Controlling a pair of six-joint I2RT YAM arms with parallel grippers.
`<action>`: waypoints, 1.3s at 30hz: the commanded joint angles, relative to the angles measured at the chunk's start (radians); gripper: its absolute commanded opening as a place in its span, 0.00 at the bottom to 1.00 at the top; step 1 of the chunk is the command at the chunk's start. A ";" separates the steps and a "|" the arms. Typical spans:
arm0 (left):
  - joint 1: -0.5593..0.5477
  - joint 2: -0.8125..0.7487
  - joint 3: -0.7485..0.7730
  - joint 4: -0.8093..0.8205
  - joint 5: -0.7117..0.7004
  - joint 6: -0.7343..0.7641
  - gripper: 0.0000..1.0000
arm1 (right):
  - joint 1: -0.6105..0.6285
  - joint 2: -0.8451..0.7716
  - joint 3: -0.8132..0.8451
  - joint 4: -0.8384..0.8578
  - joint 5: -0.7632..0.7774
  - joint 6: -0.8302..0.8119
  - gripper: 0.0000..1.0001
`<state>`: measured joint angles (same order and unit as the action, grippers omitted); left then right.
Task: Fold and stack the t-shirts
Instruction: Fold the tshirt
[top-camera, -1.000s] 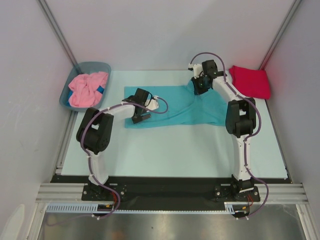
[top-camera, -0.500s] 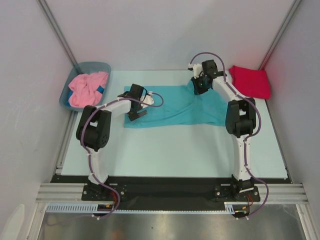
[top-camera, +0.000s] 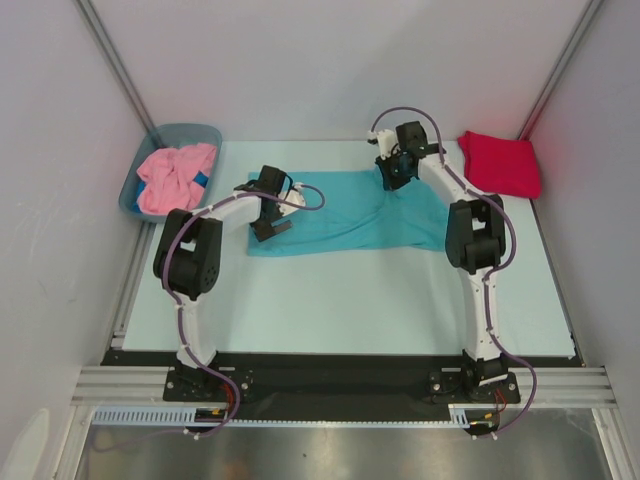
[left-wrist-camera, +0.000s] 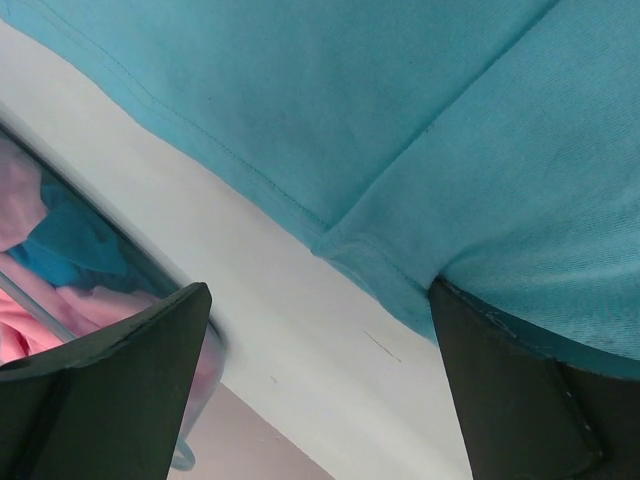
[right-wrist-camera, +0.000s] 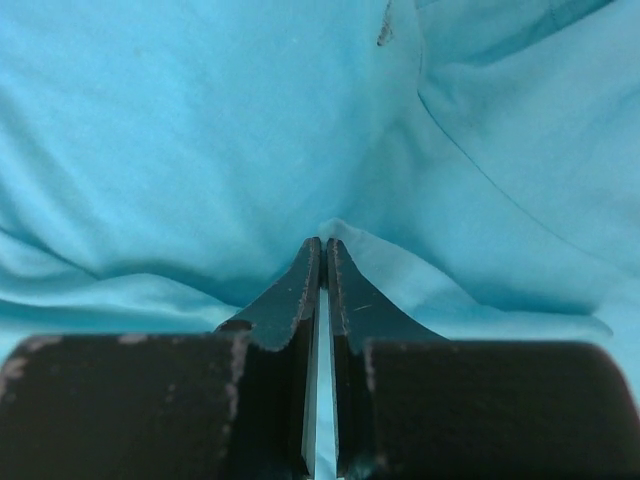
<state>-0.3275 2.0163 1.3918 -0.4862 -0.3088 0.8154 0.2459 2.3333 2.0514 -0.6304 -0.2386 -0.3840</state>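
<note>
Fingers of the right gripper (right-wrist-camera: 322, 250) pinch the turquoise t-shirt (top-camera: 340, 212); the left gripper (left-wrist-camera: 320, 290) gapes wide. At ten o'clock, the tub (top-camera: 186, 128) holds the pink t-shirt (top-camera: 172, 178).

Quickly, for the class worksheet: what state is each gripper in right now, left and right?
Left gripper: open, holding nothing.
Right gripper: closed, pinching the turquoise t-shirt.
</note>
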 joint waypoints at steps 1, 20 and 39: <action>0.031 0.053 -0.025 -0.158 -0.010 -0.015 0.98 | 0.009 0.026 0.062 0.040 0.019 -0.029 0.06; 0.045 -0.128 -0.034 -0.101 -0.073 0.017 1.00 | -0.037 -0.287 -0.252 0.058 0.134 -0.129 0.67; -0.013 -0.448 -0.310 0.015 0.161 0.410 1.00 | -0.036 -0.658 -0.872 0.073 0.286 -0.523 0.56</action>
<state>-0.3153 1.6299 1.1477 -0.4942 -0.2382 1.0924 0.1947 1.7470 1.1969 -0.5728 0.0093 -0.8238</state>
